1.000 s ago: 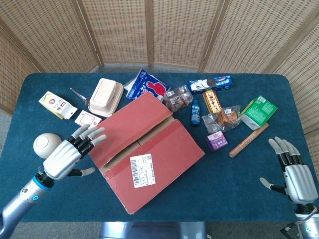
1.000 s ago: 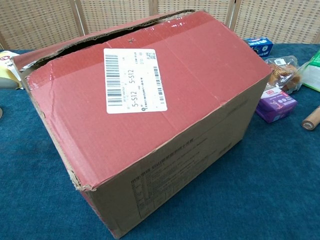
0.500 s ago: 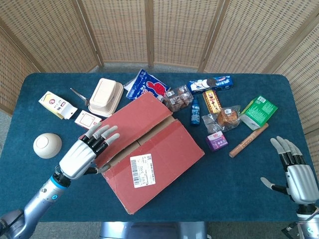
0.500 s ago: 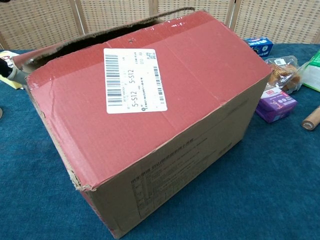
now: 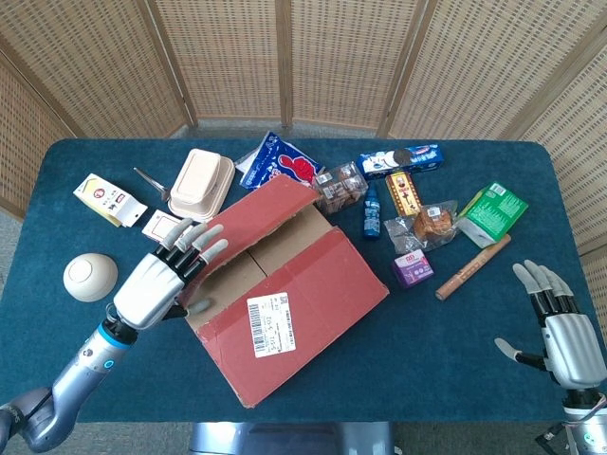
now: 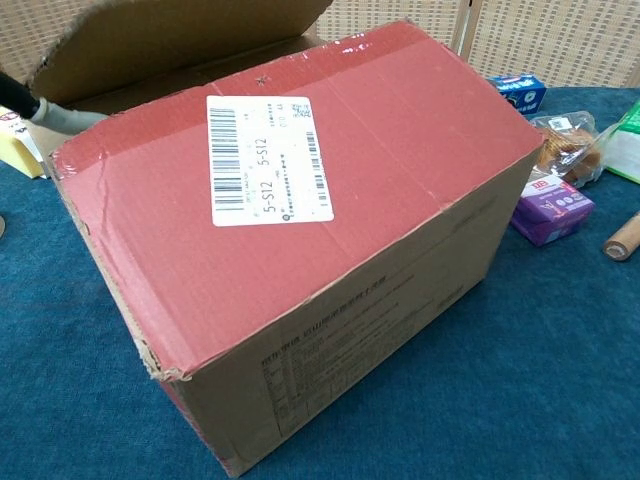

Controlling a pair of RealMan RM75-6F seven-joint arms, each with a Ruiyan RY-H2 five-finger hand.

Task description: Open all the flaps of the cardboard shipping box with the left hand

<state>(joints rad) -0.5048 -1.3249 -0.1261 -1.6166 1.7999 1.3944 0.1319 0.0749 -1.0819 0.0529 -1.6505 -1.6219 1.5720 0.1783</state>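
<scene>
The cardboard shipping box (image 5: 285,294) stands mid-table with red-taped top flaps. Its far-left flap (image 5: 261,218) is tilted up, and the brown underside of this flap (image 6: 170,40) shows in the chest view. My left hand (image 5: 166,280) holds that flap at its left end, fingers (image 5: 197,245) spread on the red outer face and the thumb (image 6: 60,115) under its edge. The near flap with the white shipping label (image 6: 265,160) lies flat and closed. My right hand (image 5: 561,330) hovers open at the table's right front, far from the box.
Left of the box lie a white ball (image 5: 90,277), a small carton (image 5: 109,199) and a beige lidded container (image 5: 201,182). Behind and to the right are a blue bag (image 5: 280,163), a cookie box (image 5: 400,158), a blue bottle (image 5: 372,213), a purple box (image 5: 412,268), a wooden roller (image 5: 472,267) and a green packet (image 5: 493,210).
My left hand moved right to the box's left end and got under the far-left flap. That flap has risen from nearly flat to tilted up. The right hand has barely moved.
</scene>
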